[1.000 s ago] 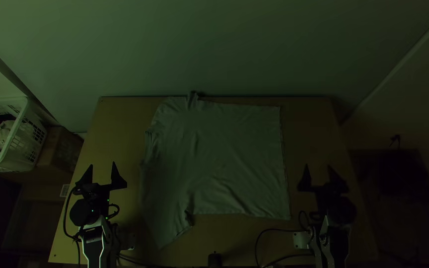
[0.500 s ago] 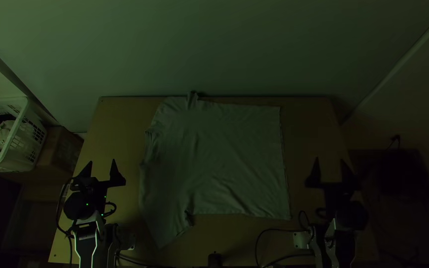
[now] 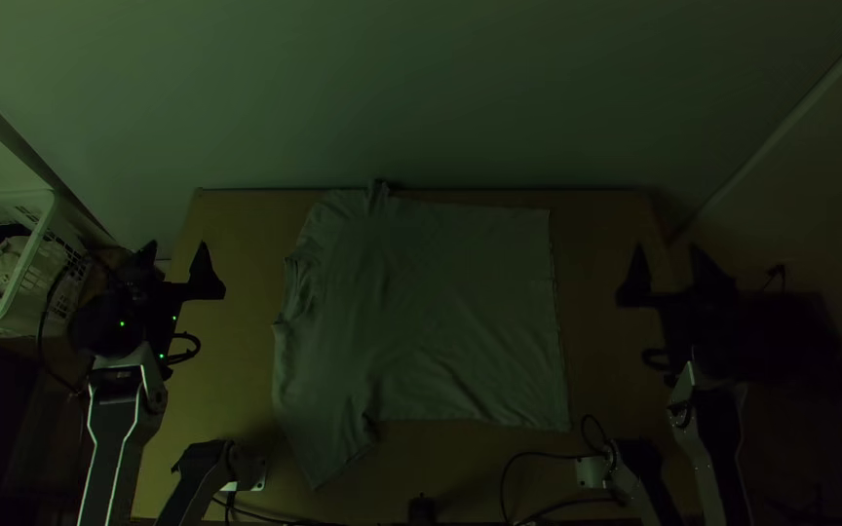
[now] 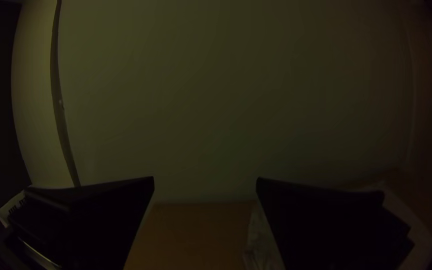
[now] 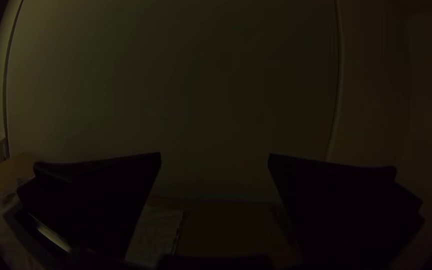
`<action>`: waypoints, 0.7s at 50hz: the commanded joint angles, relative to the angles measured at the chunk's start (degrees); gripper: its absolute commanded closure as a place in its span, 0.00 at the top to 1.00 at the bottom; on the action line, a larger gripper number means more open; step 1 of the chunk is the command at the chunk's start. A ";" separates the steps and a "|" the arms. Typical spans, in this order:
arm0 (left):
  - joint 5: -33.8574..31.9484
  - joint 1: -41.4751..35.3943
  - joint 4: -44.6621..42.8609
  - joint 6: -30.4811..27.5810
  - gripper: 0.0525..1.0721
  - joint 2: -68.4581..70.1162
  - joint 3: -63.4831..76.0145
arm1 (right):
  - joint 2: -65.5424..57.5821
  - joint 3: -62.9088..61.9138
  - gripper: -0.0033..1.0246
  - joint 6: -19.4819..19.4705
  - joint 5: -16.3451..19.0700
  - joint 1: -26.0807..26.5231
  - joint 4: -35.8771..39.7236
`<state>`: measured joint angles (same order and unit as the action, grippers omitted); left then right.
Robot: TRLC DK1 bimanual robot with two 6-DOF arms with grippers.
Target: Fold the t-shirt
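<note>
The top view looks from high steeply down on the counter (image 3: 246,234); both wrist views, lower, face the wall (image 3: 421,97), which all three share.

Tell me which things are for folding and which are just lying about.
For the job:
T-shirt, spread on the table
Left gripper, open
Right gripper, open

Seemingly just lying about:
White basket, left of the table
Pale cloth inside it

One grey-green short-sleeved cotton-like t-shirt (image 3: 431,312), colour uncertain in the dim light; spread flat on the table, unfolded, lightly wrinkled; neckline towards the left side, hem towards the right, one sleeve angled to the near edge, the other bunched at the far edge.
</note>
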<state>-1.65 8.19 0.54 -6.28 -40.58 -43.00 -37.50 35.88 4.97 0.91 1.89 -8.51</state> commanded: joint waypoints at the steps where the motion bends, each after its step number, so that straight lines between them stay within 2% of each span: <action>1: 0.16 -1.77 -0.62 -0.84 0.96 -7.06 -7.62 | -7.06 6.40 0.96 0.13 -0.20 -0.40 -1.15; 15: 0.60 -8.01 0.61 0.04 0.96 -25.16 -24.41 | -21.30 18.44 0.96 -1.11 -0.29 -1.71 -0.54; 21: 2.97 -10.56 1.75 0.04 0.96 -32.55 -30.65 | -26.49 22.13 0.96 -1.11 -0.56 -3.12 -0.54; 35: 4.37 -13.37 6.50 2.33 0.96 -49.51 -45.41 | -40.02 32.85 0.96 -2.95 -1.96 -5.32 1.57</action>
<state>2.22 -4.51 5.63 -5.10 -85.01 -82.70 -73.45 64.47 3.49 -0.45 -2.59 -7.94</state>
